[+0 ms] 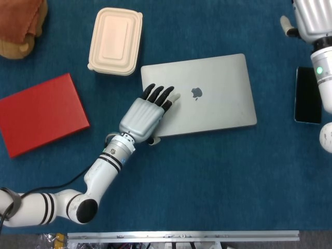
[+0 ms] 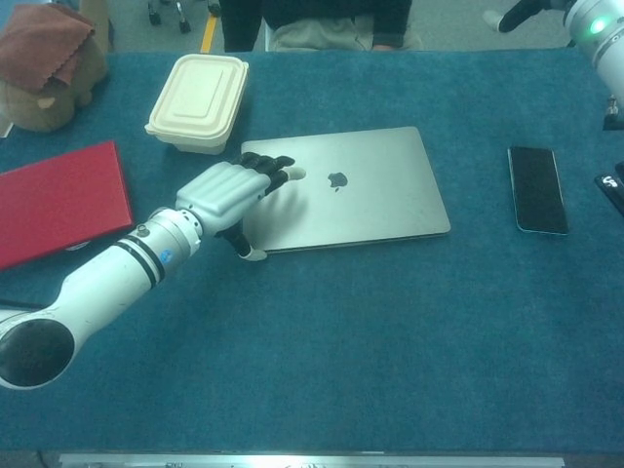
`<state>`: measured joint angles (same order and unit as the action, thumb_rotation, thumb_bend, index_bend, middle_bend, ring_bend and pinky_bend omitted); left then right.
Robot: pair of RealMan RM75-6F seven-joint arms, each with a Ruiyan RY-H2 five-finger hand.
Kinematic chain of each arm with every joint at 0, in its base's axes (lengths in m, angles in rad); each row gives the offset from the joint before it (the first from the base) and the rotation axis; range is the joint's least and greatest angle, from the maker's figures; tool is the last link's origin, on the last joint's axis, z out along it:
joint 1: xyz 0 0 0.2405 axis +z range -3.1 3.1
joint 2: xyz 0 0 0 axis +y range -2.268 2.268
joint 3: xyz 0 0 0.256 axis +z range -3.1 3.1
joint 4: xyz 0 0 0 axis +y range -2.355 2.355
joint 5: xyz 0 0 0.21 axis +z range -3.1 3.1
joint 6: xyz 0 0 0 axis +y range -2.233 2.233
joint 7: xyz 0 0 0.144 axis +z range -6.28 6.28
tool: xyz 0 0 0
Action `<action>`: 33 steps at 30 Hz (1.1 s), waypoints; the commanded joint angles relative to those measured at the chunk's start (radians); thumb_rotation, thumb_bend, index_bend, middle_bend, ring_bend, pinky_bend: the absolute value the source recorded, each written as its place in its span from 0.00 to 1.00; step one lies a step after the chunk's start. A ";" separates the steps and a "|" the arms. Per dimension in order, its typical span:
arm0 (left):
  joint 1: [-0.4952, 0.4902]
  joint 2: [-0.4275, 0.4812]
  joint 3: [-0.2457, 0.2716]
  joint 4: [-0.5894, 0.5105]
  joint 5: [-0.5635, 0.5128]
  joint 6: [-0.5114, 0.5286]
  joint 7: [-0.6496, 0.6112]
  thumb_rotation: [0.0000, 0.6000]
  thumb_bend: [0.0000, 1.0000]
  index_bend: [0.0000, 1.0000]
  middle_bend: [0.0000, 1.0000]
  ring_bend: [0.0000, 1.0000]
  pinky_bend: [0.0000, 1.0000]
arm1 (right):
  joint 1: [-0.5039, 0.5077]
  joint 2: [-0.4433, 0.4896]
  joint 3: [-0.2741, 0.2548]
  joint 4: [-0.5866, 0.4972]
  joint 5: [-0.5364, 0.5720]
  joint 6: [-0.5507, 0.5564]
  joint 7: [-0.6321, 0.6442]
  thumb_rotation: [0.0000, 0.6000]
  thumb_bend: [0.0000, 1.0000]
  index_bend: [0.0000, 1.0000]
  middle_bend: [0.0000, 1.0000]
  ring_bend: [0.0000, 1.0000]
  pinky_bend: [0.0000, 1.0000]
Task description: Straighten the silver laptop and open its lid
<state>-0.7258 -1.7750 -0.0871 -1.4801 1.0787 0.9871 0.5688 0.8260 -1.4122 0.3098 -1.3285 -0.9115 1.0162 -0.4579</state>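
Note:
The silver laptop [image 1: 207, 96] [image 2: 361, 190] lies shut on the blue table, its edges almost square with the table. My left hand [image 1: 142, 116] [image 2: 222, 195] rests flat on the lid's left part, dark fingers stretched toward the logo. Its thumb sits against the near-left corner of the laptop. My right hand [image 1: 309, 18] [image 2: 575, 10] hovers at the far right, well off the laptop and partly cut by the frame edge. Its thumb sticks out and I see nothing in it.
A black phone [image 1: 308, 95] [image 2: 537, 189] lies right of the laptop. A cream lunch box [image 1: 115, 40] [image 2: 197, 101] stands just behind the laptop's left corner. A red book [image 1: 40, 113] lies at the left, and a brown plush with a cloth [image 2: 49, 60] sits far left.

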 commanded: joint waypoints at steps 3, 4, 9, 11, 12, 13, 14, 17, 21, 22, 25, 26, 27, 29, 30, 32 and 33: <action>0.007 0.036 0.014 -0.038 -0.001 0.016 0.032 1.00 0.14 0.00 0.00 0.00 0.00 | -0.004 0.007 -0.008 -0.013 -0.011 -0.001 0.004 1.00 0.29 0.00 0.21 0.03 0.04; 0.011 0.049 0.018 -0.053 -0.002 0.022 0.041 1.00 0.14 0.00 0.00 0.00 0.00 | -0.006 0.009 -0.010 -0.017 -0.016 -0.001 0.009 1.00 0.29 0.00 0.21 0.03 0.04; 0.030 0.099 0.031 -0.117 0.008 0.064 0.067 1.00 0.14 0.00 0.00 0.00 0.00 | -0.013 0.017 -0.026 -0.025 -0.057 -0.005 0.037 1.00 0.29 0.00 0.21 0.03 0.04; 0.043 0.125 0.036 -0.144 0.024 0.094 0.071 1.00 0.14 0.00 0.00 0.00 0.00 | -0.017 0.023 -0.034 -0.027 -0.083 -0.010 0.058 1.00 0.29 0.00 0.21 0.03 0.04; 0.050 0.137 0.040 -0.156 0.033 0.108 0.073 1.00 0.14 0.00 0.00 0.00 0.00 | -0.018 0.027 -0.037 -0.027 -0.099 -0.011 0.073 1.00 0.29 0.00 0.21 0.03 0.04; 0.060 0.154 0.043 -0.171 0.044 0.128 0.075 1.00 0.14 0.00 0.00 0.00 0.00 | -0.021 0.029 -0.041 -0.025 -0.122 -0.010 0.092 1.00 0.29 0.00 0.21 0.03 0.04; 0.067 0.167 0.046 -0.182 0.051 0.142 0.078 1.00 0.14 0.00 0.00 0.00 0.00 | -0.023 0.031 -0.045 -0.023 -0.140 -0.010 0.106 1.00 0.29 0.00 0.21 0.03 0.04; 0.091 0.210 0.052 -0.216 0.069 0.185 0.083 1.00 0.14 0.00 0.00 0.00 0.00 | -0.029 0.036 -0.064 -0.015 -0.207 -0.008 0.154 1.00 0.29 0.00 0.21 0.02 0.04; 0.122 0.264 0.053 -0.255 0.085 0.230 0.069 1.00 0.14 0.00 0.00 0.00 0.00 | -0.034 0.042 -0.085 -0.004 -0.274 -0.005 0.200 1.00 0.27 0.00 0.20 0.01 0.04; 0.129 0.276 0.053 -0.262 0.089 0.239 0.062 1.00 0.14 0.00 0.00 0.00 0.00 | -0.035 0.044 -0.088 -0.002 -0.285 -0.004 0.206 1.00 0.26 0.00 0.20 0.01 0.04; 0.155 0.322 0.054 -0.292 0.110 0.271 0.037 1.00 0.14 0.00 0.00 0.00 0.00 | -0.037 0.053 -0.103 -0.008 -0.326 -0.005 0.223 1.00 0.20 0.00 0.19 0.01 0.04; 0.162 0.334 0.055 -0.301 0.116 0.280 0.030 1.00 0.14 0.00 0.00 0.00 0.00 | -0.037 0.057 -0.109 -0.011 -0.340 -0.005 0.225 1.00 0.19 0.00 0.19 0.00 0.04; 0.170 0.347 0.056 -0.312 0.124 0.289 0.025 1.00 0.14 0.00 0.00 0.00 0.00 | -0.038 0.061 -0.116 -0.013 -0.356 -0.005 0.228 1.00 0.18 0.00 0.18 0.00 0.04; 0.187 0.379 0.062 -0.332 0.143 0.309 0.010 1.00 0.14 0.00 0.00 0.00 0.00 | -0.040 0.069 -0.134 -0.017 -0.388 -0.005 0.229 1.00 0.13 0.00 0.18 0.00 0.04; 0.195 0.392 0.063 -0.340 0.150 0.318 0.004 1.00 0.14 0.00 0.00 0.00 0.00 | -0.042 0.072 -0.141 -0.019 -0.400 -0.007 0.231 1.00 0.11 0.00 0.17 0.00 0.04; 0.213 0.422 0.069 -0.355 0.167 0.335 -0.013 1.00 0.14 0.00 0.00 0.00 0.00 | -0.045 0.073 -0.158 -0.017 -0.425 -0.007 0.234 1.00 0.06 0.00 0.16 0.00 0.04; 0.221 0.433 0.072 -0.361 0.174 0.343 -0.020 1.00 0.14 0.00 0.00 0.00 0.00 | -0.047 0.070 -0.165 -0.013 -0.435 -0.008 0.235 1.00 0.04 0.00 0.16 0.00 0.04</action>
<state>-0.5197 -1.3593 -0.0212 -1.8276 1.2383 1.3159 0.5632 0.7826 -1.3432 0.1555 -1.3431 -1.3344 1.0094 -0.2267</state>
